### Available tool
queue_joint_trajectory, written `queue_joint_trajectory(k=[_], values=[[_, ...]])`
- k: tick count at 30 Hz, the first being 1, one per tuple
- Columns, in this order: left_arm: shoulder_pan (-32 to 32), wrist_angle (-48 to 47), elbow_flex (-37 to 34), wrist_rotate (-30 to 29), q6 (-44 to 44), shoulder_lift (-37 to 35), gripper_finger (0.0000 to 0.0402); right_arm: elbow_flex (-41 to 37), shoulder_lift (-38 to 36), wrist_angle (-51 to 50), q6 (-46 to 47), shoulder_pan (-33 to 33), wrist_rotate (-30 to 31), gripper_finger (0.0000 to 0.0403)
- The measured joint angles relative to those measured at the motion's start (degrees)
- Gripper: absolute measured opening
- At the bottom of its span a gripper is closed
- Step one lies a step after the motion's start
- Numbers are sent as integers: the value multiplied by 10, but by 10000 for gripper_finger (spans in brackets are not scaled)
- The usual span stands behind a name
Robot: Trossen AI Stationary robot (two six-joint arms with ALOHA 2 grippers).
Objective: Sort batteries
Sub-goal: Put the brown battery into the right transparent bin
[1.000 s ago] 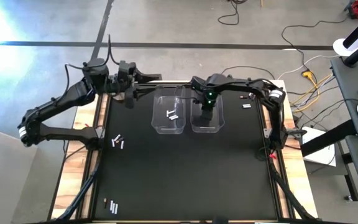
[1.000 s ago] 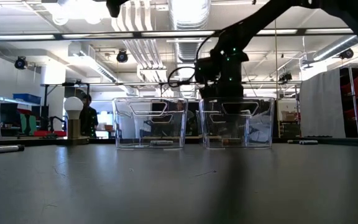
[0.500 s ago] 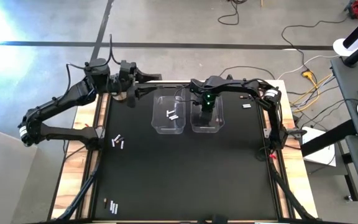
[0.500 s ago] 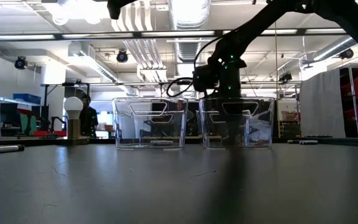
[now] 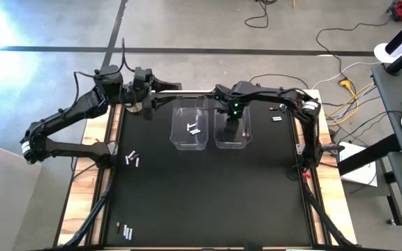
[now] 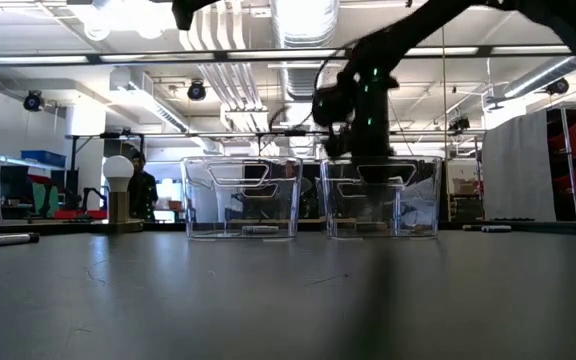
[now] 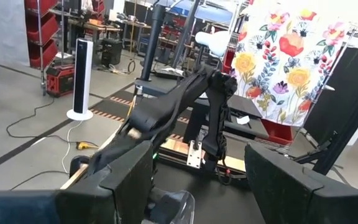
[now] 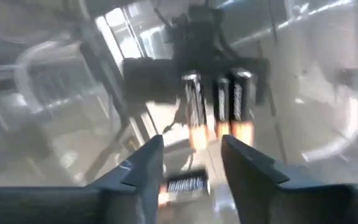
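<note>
Dark batteries (image 8: 219,102) with reddish-orange ends lie on the floor of the right-hand clear bin (image 5: 232,132), three of them side by side with long axes pointing away from the right wrist camera, and a fourth battery (image 8: 185,185) lies crosswise directly below the gap between the right gripper's (image 8: 191,165) fingers. That gripper hangs over the right bin near the far middle of the table, its fingers parted and empty, nothing touching the pads; the crosswise battery sits loose beneath them, which suggests a drop just completed, though that is a judgement. The left-hand clear bin (image 5: 189,127), just beside the right one, holds a few silvery-white batteries (image 5: 193,127). More unsorted batteries rest on the black table (image 5: 208,195): a small cluster (image 5: 132,158) near the left edge, another cluster (image 5: 125,231) at the near left corner, and a pair (image 5: 277,118) at the far right beside the right arm. The left gripper (image 7: 197,186) waits at the far left corner of the table, fingers spread wide and holding nothing, pointed across toward the right arm. For the next pick, the left-edge cluster lies closer to the left arm, while the far-right pair lies closer to the right arm. A tan stand with a white ball (image 6: 118,190) stands at the far left, apart from the bins.
</note>
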Motion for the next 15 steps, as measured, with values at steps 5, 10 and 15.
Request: queue_joint_trajectory(k=[5,10,15], values=[[0,22,0,-4,8,7,231,1,-111,-29,70,0,39,203],[0,63,0,-4,8,19,231,-35,-237,-34,231,-29,142,224],[0,75,0,-4,23,38,231,-120,-343,-29,447,-69,180,227]])
